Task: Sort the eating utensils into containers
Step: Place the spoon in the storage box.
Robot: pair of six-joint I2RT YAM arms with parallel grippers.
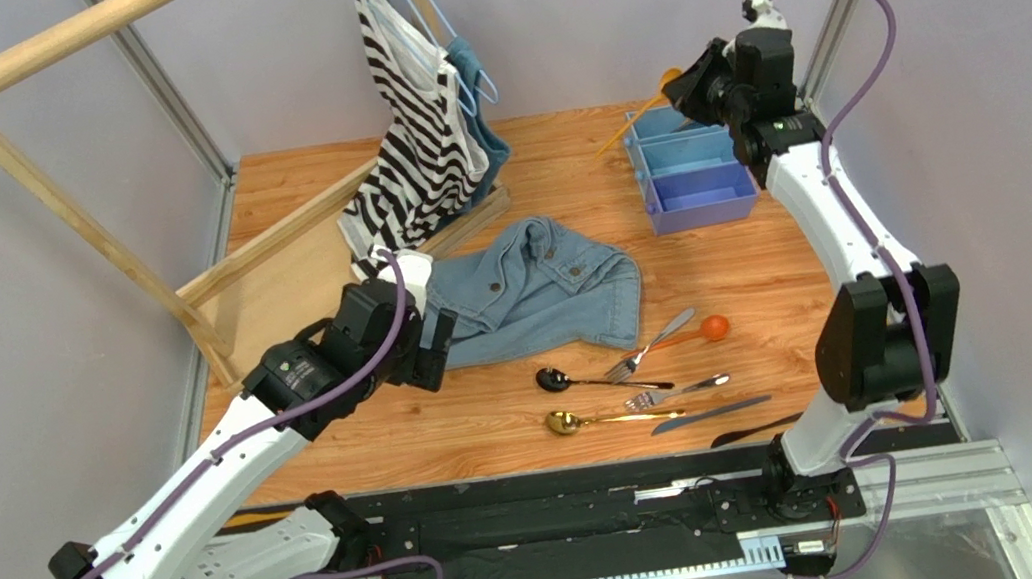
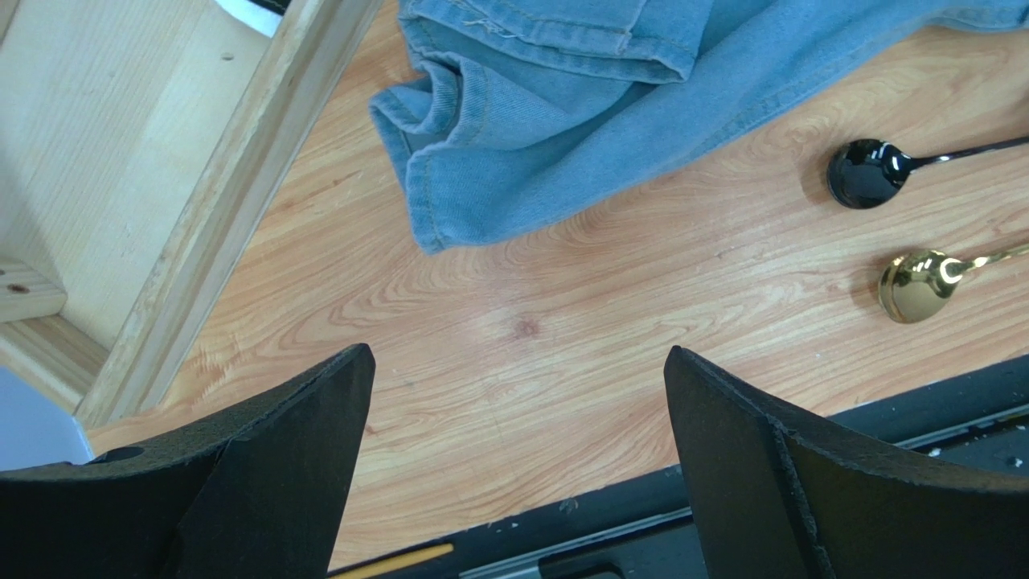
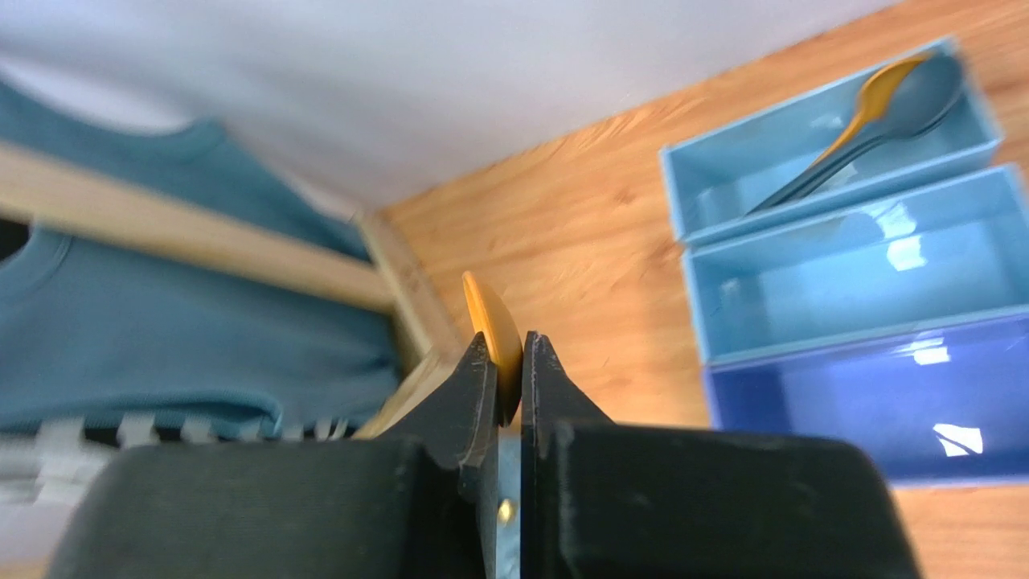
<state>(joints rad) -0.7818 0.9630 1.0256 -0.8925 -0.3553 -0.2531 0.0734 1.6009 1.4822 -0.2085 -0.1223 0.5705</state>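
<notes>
Orange-yellow shows first in the overhead view: a slim yellow-orange utensil (image 1: 635, 117) juts from the right gripper (image 1: 683, 81), which hangs at the far end of the table (image 1: 314, 212) just beside the light blue tray (image 1: 695, 189). Nearer the bases, loose cutlery lies on the wood: a black spoon (image 1: 550, 379), a gold spoon (image 1: 561, 421), an orange spoon (image 1: 713, 329), two forks (image 1: 651, 343), a dark knife (image 1: 714, 415) and one more dark piece at the table's near edge. The left gripper (image 1: 432, 347) hovers beside a denim jacket (image 1: 545, 286). From the left wrist, its jaws stand wide apart with nothing between them — bare wood below, with the black and gold spoon bowls off to the side. From the right wrist, the fingers are pinched tight on the yellow-orange utensil, with the tray ahead and below: its far compartment holds two spoons (image 3: 888, 103), while the other two look empty. I judge the sort barely under way — two pieces binned, one in the air not yet released, and about seven left to collect.
</notes>
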